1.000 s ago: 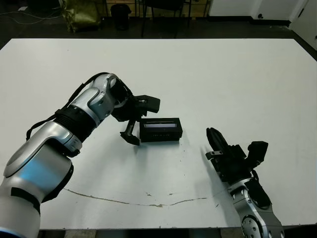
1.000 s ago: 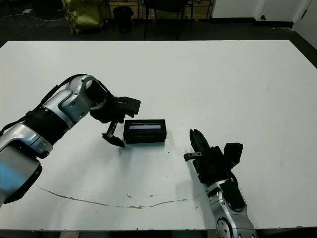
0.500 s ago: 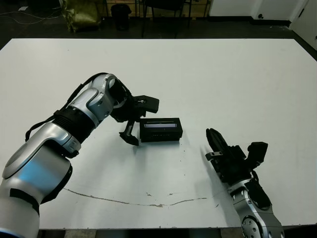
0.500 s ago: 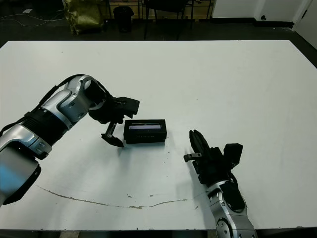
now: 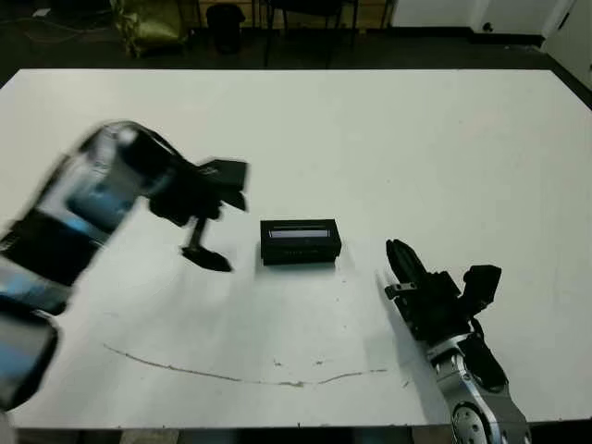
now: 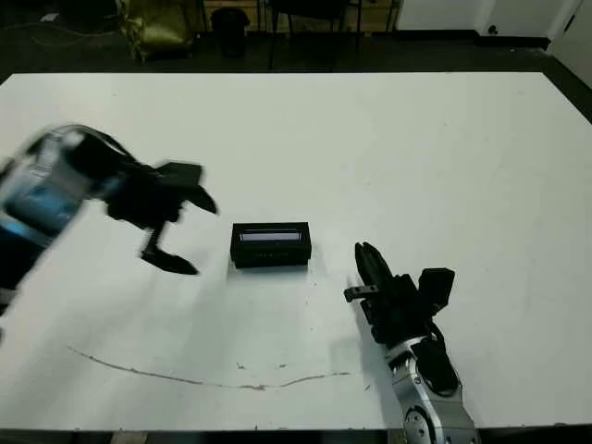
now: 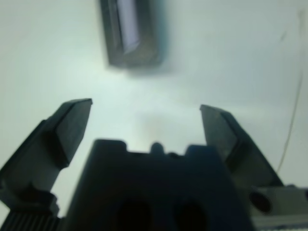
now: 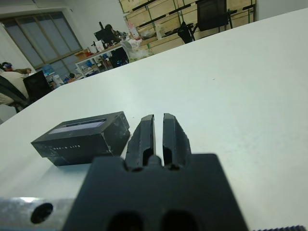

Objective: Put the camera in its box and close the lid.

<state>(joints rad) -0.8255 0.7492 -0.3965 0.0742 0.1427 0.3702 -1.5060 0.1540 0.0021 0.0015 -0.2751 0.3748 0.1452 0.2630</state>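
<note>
The lid (image 5: pixel 300 232), black with a glossy greyish strip on top, sits closed on the box (image 5: pixel 301 252), making one black block in the middle of the table. The camera is hidden. My left gripper (image 5: pixel 220 224) hangs open and empty to the left of the block, clear of it and blurred by motion. In the left wrist view its fingers (image 7: pixel 72 120) stand wide apart with the lid (image 7: pixel 132 31) beyond them. My right gripper (image 5: pixel 395 252) rests shut and empty to the right of the block and nearer the front edge. The right wrist view has the lid (image 8: pixel 82 136) just beside its fingertips (image 8: pixel 166 120).
A thin dark scratch line (image 5: pixel 231 375) runs across the white table near its front edge. Beyond the far edge are dark floor, chairs and an olive bag (image 5: pixel 148 23). A seated person (image 8: pixel 12 86) and desks show far off in the right wrist view.
My left arm has swung away to the left from the closed box, where its gripper stood right at the box's left end. Box and right gripper have stayed put.
</note>
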